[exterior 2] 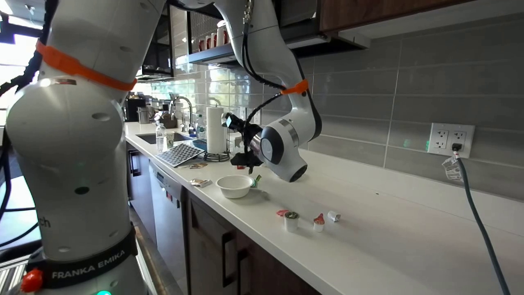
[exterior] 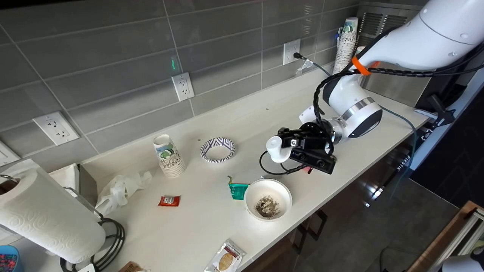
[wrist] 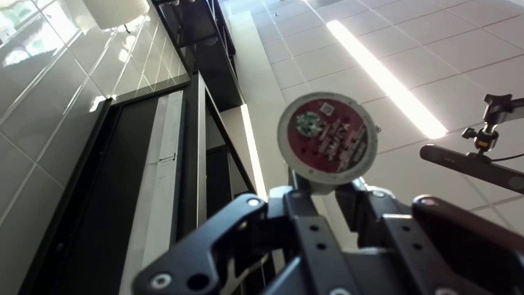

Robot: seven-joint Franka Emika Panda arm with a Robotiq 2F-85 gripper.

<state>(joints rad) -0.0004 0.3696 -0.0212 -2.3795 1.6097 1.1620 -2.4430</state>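
A small white pod [exterior: 279, 150] is pinched by my gripper [wrist: 325, 186], which is shut on it. Its round maroon lid [wrist: 327, 137], with a green logo and print, faces the wrist camera. The pod's white end shows in an exterior view, where the gripper [exterior: 286, 141] reaches in from the right. A white bowl [exterior: 261, 186] stands on the counter lower than the held pod, with a gap between them. Greyish-brown crumbly stuff [exterior: 267, 207] lies in the bowl. In an exterior view the hand is above the bowl [exterior 2: 235, 191].
A green sachet [exterior: 237, 192] lies against the bowl. Around it are a red packet [exterior: 169, 201], a patterned paper bowl [exterior: 217, 150], a cup stack [exterior: 169, 156], a foil packet [exterior: 225, 257] and a paper towel roll [exterior: 53, 219]. Small cups [exterior 2: 291, 222] stand nearer the robot.
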